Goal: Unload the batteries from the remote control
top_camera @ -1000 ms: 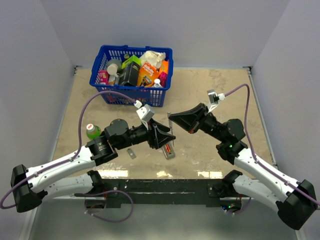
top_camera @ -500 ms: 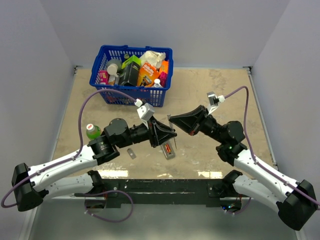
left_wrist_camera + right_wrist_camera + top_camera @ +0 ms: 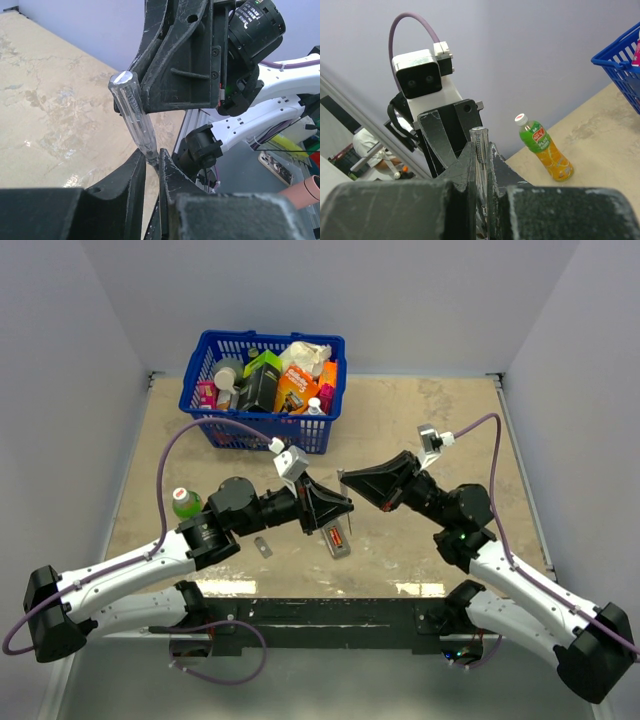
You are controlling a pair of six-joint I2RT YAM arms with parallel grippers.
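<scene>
Remote control [image 3: 341, 549], grey, red-orange battery [image 3: 336, 536] inside; left hand [image 3: 152, 157] and right hand [image 3: 481, 151] tight on clear tool [image 3: 132, 112].

Mottled beige, stone-look counter [image 3: 450, 430], boxed in on three sides by plain pale grey-lilac panels: far wall [image 3: 330, 290], left wall [image 3: 60, 390], right wall [image 3: 590, 390]. Thin pale trim along the seams between walls and counter. Black metal rail [image 3: 320, 612] across the near edge. Soft, even light from above, with bright glare patches [image 3: 420, 588] on the counter's near strip. Dull grey-green floor [image 3: 330, 690] below, nearest the camera.
</scene>
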